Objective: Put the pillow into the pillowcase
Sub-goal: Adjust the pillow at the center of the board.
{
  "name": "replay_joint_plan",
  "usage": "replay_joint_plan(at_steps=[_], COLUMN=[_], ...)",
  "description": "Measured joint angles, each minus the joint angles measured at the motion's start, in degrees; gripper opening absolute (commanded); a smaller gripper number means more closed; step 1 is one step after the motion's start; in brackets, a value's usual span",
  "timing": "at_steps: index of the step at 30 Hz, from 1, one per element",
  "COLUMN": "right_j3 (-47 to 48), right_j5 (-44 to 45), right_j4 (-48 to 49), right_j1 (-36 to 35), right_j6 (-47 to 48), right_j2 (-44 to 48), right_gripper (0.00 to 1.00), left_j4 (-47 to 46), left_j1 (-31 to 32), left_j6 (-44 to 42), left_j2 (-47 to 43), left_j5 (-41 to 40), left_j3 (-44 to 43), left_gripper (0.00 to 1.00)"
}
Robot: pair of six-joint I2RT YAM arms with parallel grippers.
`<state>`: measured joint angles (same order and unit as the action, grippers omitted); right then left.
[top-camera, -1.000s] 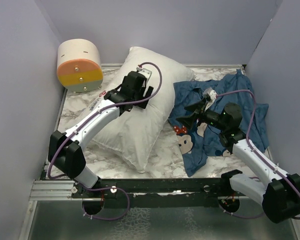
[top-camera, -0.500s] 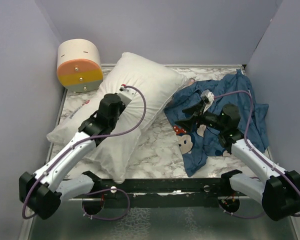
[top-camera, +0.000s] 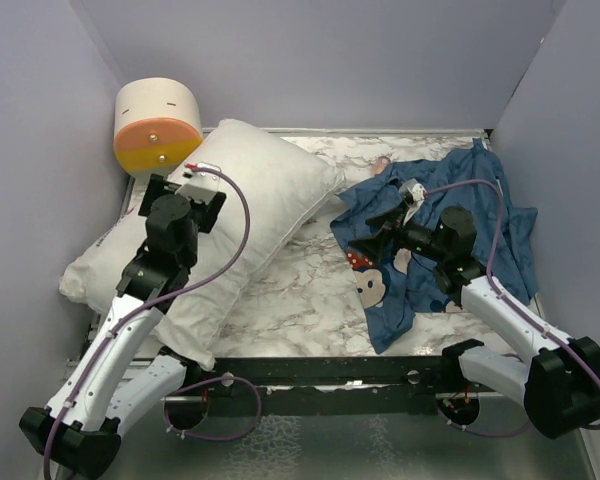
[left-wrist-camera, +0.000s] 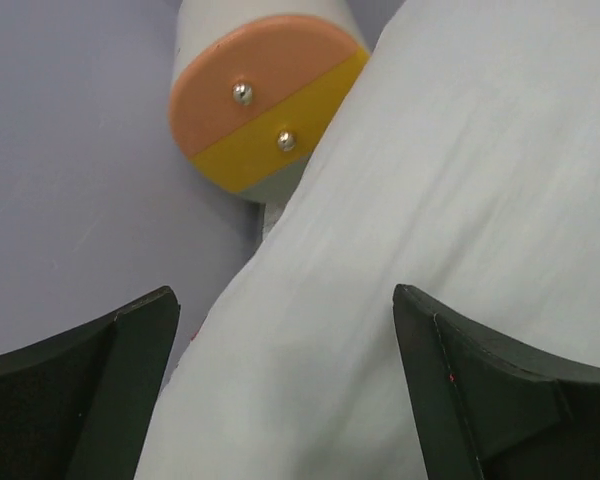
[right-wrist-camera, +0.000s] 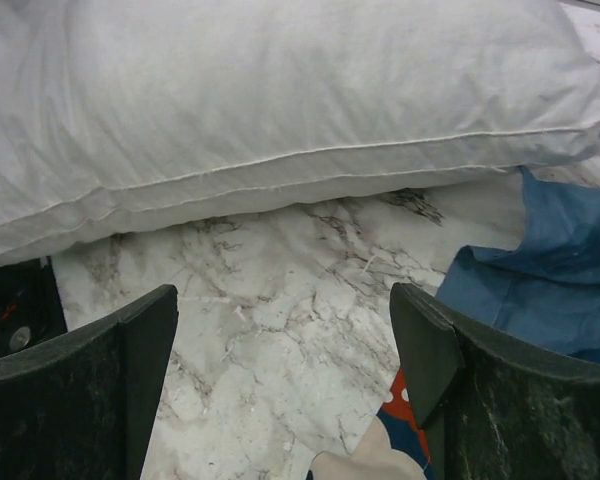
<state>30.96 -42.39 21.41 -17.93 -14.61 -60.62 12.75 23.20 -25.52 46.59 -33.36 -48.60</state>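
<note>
The plump white pillow (top-camera: 270, 190) lies slantwise over the table's left half, its near-left end hanging past the table edge. My left gripper (top-camera: 185, 200) hovers over the pillow's left part, open. In the left wrist view the pillow (left-wrist-camera: 460, 180) fills the space under the left gripper (left-wrist-camera: 285, 300), and nothing is pinched. The dark blue pillowcase (top-camera: 510, 240) lies crumpled at the right, a cartoon mouse face showing. My right gripper (top-camera: 375, 232) stands open over its left edge. In the right wrist view, the right gripper (right-wrist-camera: 285, 295) has bare marble below, the pillowcase (right-wrist-camera: 570, 270) at right and the pillow (right-wrist-camera: 280, 90) ahead.
A cream cylinder with an orange and yellow face (top-camera: 158, 130) stands at the back left corner, touching the pillow; it shows also as the cylinder (left-wrist-camera: 265, 100) ahead of my left fingers. Purple walls close in the marble table (top-camera: 310, 290) on three sides.
My left arm swung left and up, dragging the pillow leftward with it, and its jaws now stand open. The right arm and pillowcase have hardly moved.
</note>
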Motion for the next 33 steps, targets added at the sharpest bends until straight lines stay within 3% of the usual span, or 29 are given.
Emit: replay_joint_plan(at_steps=[5, 9, 13, 18, 25, 30, 33], right_j3=[1.60, 1.75, 4.26, 29.07, 52.98, 58.62, 55.93], right_j5=[8.55, 14.49, 19.41, 15.96, 8.00, 0.68, -1.66], right_j4=[-4.48, -3.98, 0.00, 1.07, 2.27, 0.87, 1.18], right_j1=[0.00, 0.00, 0.04, 0.04, 0.42, 0.42, 0.46], right_j6=[0.61, -3.58, -9.29, -13.99, -17.73, -19.21, -19.65], right_j2=[0.04, -0.96, -9.25, -33.64, -56.43, -64.78, -64.89], right_gripper=[0.99, 1.00, 0.99, 0.97, 1.00, 0.78, 0.44], left_j4=[6.73, 10.60, 12.39, 17.40, 28.57, 32.26, 33.38], left_j1=[-0.11, -0.07, 2.14, 3.91, 3.91, 3.91, 3.91], left_j6=[19.30, 34.77, 44.96, 51.01, 54.31, 56.54, 56.61], left_j2=[1.75, 6.21, 10.58, 10.62, 5.31, -0.94, -0.09], left_j5=[12.24, 22.77, 26.84, 28.70, 29.94, 32.22, 32.22], left_j3=[-13.55, -22.23, -22.25, -15.34, -14.56, -10.01, -6.40], left_gripper=[0.77, 0.72, 0.72, 0.70, 0.65, 0.66, 0.66])
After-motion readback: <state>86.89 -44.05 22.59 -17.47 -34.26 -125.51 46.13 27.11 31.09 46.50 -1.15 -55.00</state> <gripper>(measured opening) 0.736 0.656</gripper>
